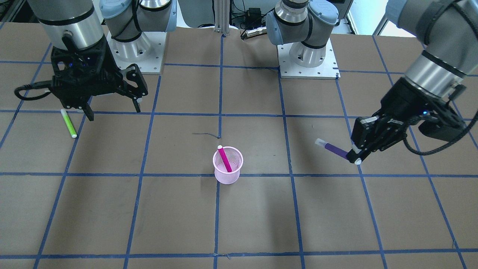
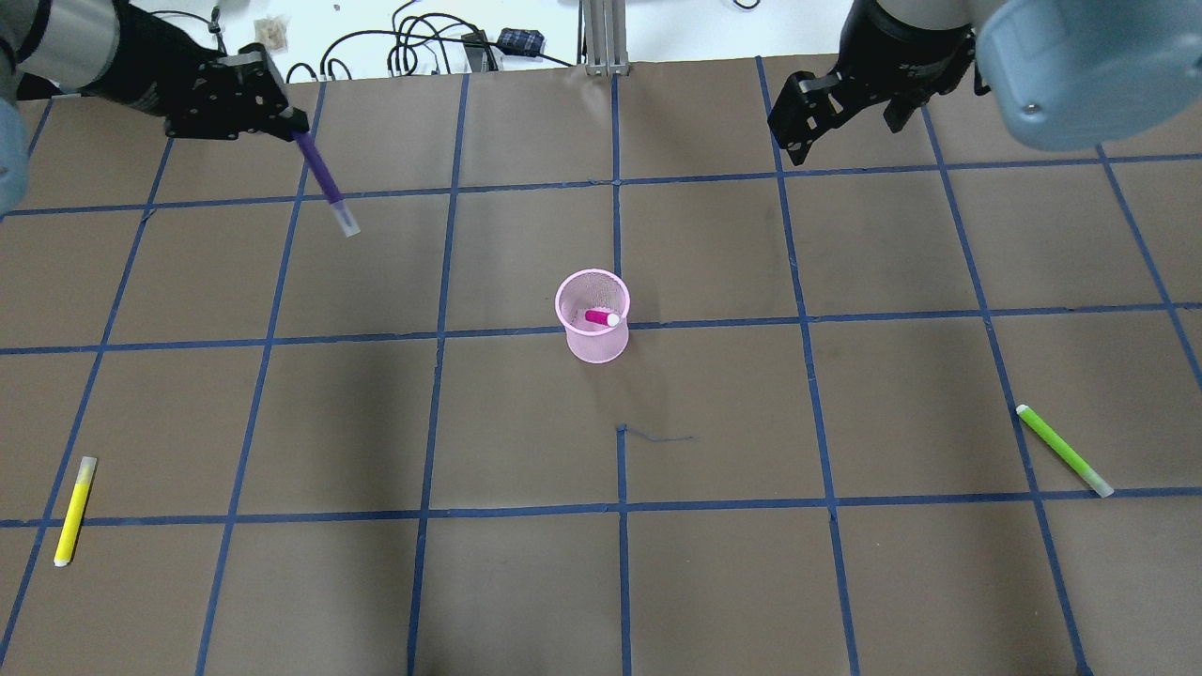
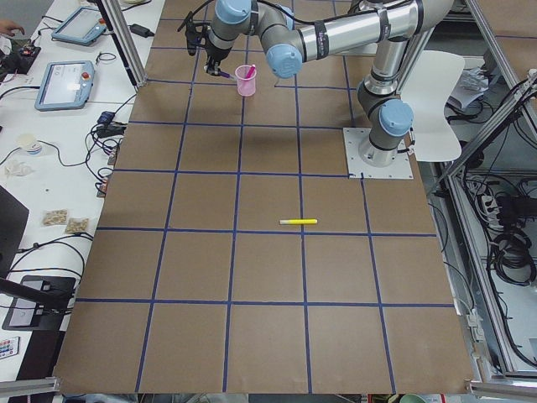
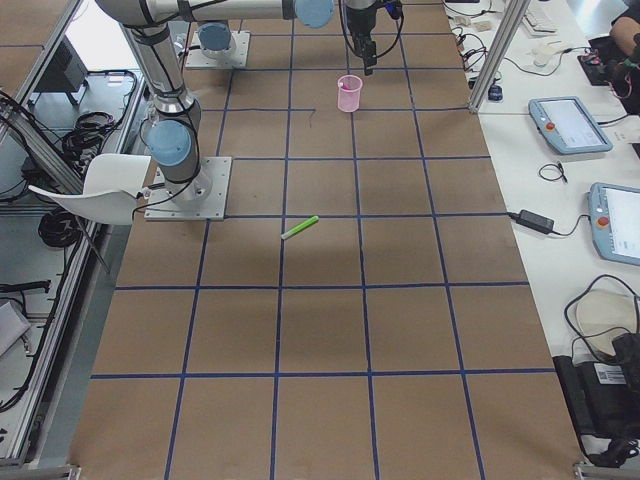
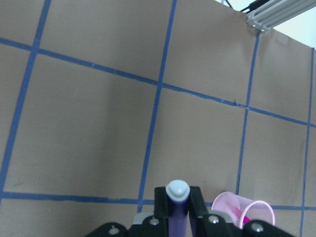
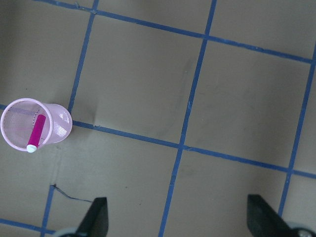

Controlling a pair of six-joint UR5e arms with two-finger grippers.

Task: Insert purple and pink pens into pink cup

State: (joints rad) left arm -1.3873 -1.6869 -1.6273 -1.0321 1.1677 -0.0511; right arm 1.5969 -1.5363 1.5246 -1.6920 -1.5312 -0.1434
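The pink pen (image 1: 225, 158) already stands in the pink cup (image 1: 228, 170), leaning on its rim, in the middle of the desk (image 1: 261, 216). The step in hand is the second pen. The left hand (image 1: 354, 157) is clamped on one end of the purple pen (image 1: 333, 150) and holds it above the desk, well apart from the cup. The right hand (image 1: 114, 110) hangs with its fingers apart and holds nothing, near a green pen (image 1: 68, 124). Next, I judge, the left arm must carry the purple pen over the cup's mouth, turn it more upright, and release it only when the lower end is inside, beside the pink pen.
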